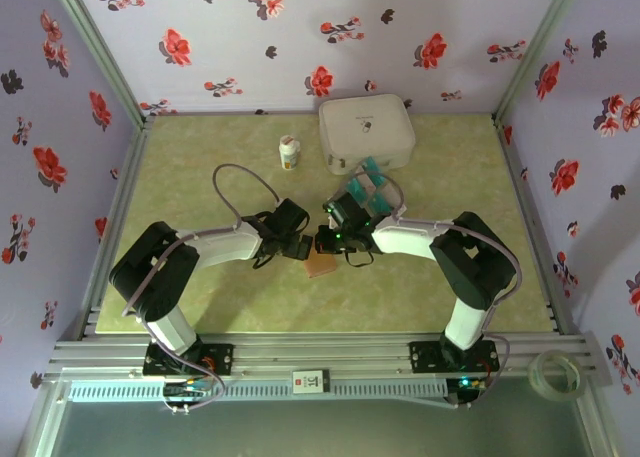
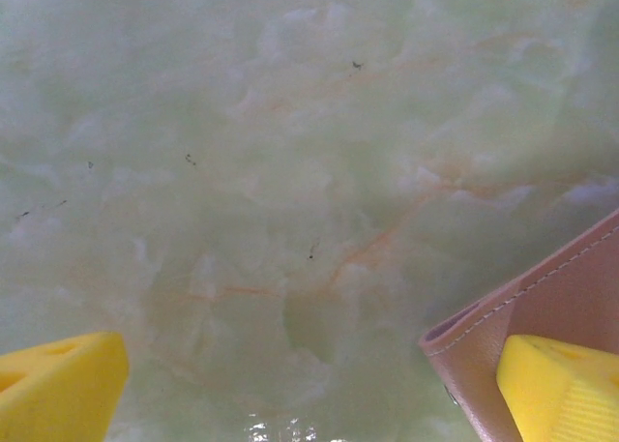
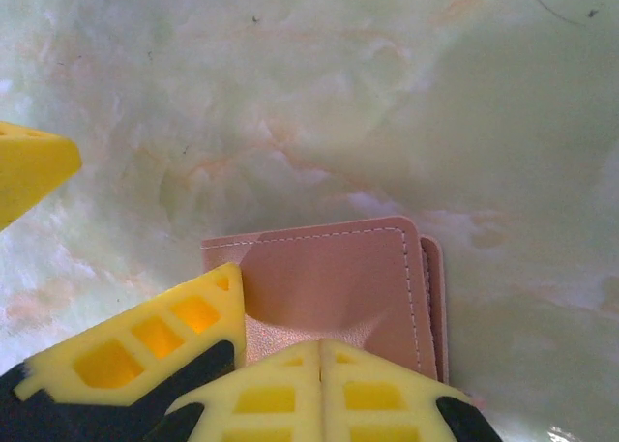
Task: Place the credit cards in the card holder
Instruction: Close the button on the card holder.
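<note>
The brown card holder (image 1: 322, 265) lies folded shut on the green marbled table, between the two grippers. My right gripper (image 3: 321, 345) is shut, its joined tips pinching the edge of the holder's top flap (image 3: 334, 268); the thin leather sits between the fingers. My left gripper (image 2: 309, 394) stands wide open just left of it (image 1: 297, 245). One yellow fingertip (image 2: 561, 389) rests over the holder's corner (image 2: 551, 302), the other fingertip (image 2: 58, 389) over bare table. Several teal credit cards (image 1: 368, 189) lie behind the right gripper (image 1: 328, 240), partly hidden by that wrist.
A big white rounded case (image 1: 366, 132) stands at the back, touching the cards' far end. A small white bottle (image 1: 289, 153) stands left of it. Flowered walls close in the table on three sides. A tape roll (image 1: 556, 373) lies beyond the front rail.
</note>
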You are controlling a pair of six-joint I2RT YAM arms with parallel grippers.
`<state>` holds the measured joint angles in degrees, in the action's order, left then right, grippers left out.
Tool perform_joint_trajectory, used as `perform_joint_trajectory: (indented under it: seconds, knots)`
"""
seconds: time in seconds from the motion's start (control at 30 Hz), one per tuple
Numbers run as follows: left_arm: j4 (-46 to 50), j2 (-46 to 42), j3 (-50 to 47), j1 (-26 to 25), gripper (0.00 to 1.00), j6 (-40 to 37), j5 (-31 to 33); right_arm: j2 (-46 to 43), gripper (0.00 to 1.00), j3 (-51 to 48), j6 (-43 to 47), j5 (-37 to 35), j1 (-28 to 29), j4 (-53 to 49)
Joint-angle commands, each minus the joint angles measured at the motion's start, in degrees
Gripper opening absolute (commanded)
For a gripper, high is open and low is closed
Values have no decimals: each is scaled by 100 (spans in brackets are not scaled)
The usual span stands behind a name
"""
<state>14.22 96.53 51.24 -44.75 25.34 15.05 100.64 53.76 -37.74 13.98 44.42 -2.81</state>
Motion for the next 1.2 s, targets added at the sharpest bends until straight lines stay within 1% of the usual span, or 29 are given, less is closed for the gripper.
perform_joint_trajectory:
  seconds: [0.0, 0.4, 0.73, 1.17]
  knots:
    - [136, 173, -185, -58, 100, 52, 169, 61, 0, -162, -93, 38, 53, 39]
    - [145, 197, -185, -56, 100, 52, 167, -64, 0, -347, -121, 12, 58, 106]
    - [191, 183, -194, -53, 100, 58, 174, -360, 0, -169, -59, -44, 57, -84]
    - [207, 174, -195, -51, 100, 50, 173, -39, 0, -157, -102, 57, 85, 45]
